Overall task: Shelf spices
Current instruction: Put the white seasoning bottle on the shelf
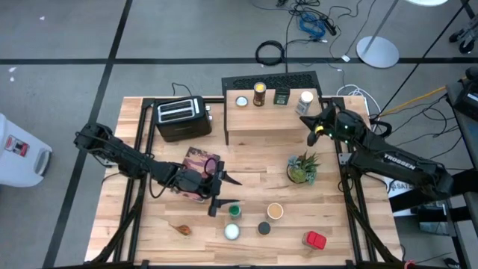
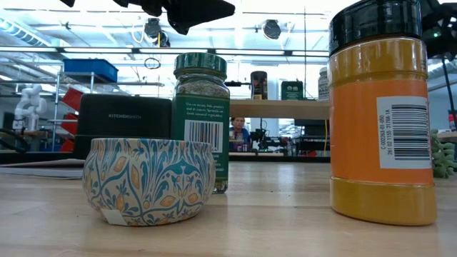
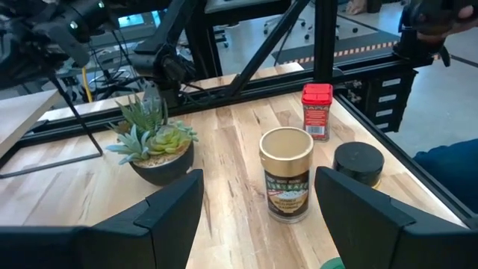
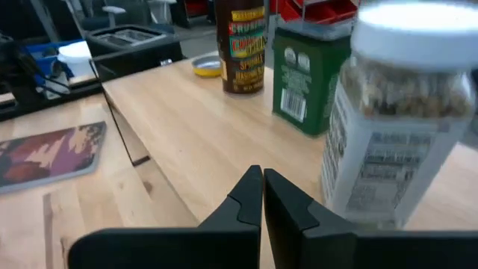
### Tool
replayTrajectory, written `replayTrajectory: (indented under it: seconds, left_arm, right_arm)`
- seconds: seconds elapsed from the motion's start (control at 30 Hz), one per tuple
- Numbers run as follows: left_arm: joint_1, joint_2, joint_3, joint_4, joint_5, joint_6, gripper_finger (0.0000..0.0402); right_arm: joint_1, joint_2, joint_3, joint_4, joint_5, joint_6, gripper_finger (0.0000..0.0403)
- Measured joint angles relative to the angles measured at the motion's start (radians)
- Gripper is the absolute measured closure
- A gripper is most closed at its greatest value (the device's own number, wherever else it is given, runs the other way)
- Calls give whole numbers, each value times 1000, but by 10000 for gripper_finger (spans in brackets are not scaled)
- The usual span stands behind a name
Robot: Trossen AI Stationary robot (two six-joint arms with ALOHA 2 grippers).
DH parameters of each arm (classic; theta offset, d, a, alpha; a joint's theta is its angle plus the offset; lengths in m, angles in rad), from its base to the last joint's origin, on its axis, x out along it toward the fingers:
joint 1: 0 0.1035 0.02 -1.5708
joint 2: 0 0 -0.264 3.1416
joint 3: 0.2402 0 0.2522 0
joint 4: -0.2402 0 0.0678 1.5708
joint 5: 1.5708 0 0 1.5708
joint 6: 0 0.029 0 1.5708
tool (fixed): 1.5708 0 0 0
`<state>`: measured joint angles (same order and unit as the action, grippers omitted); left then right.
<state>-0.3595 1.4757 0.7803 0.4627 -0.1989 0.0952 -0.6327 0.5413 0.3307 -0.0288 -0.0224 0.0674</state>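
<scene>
The right gripper's dark fingers meet over the light wooden shelf top. Just beside them stands a clear white-lidded spice jar; a green tin stands behind it.

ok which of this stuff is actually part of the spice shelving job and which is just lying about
Job:
- shelf
- shelved spices: white-lidded jar, green tin, brown jar
- table spices: tan-lidded jar, black-lidded jar, red tin, green-lidded jar

Lying about:
- toaster
- potted plant
- book
</scene>
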Motion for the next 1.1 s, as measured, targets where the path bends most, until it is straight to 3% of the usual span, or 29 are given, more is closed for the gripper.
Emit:
replayTrajectory:
  seconds: [0.4, 0.6, 1.1]
  left_arm:
    - [-1, 0, 0, 0, 0, 0, 134]
    - [-1, 0, 0, -1, 0, -3, 134]
    - [-1, 0, 0, -2, 0, -4, 134]
  right_arm:
    - [0, 180, 109, -70, 54, -27, 403]
    - [0, 247, 136, -117, 149, -50, 403]
    - [-38, 275, 138, -102, 238, -81, 403]
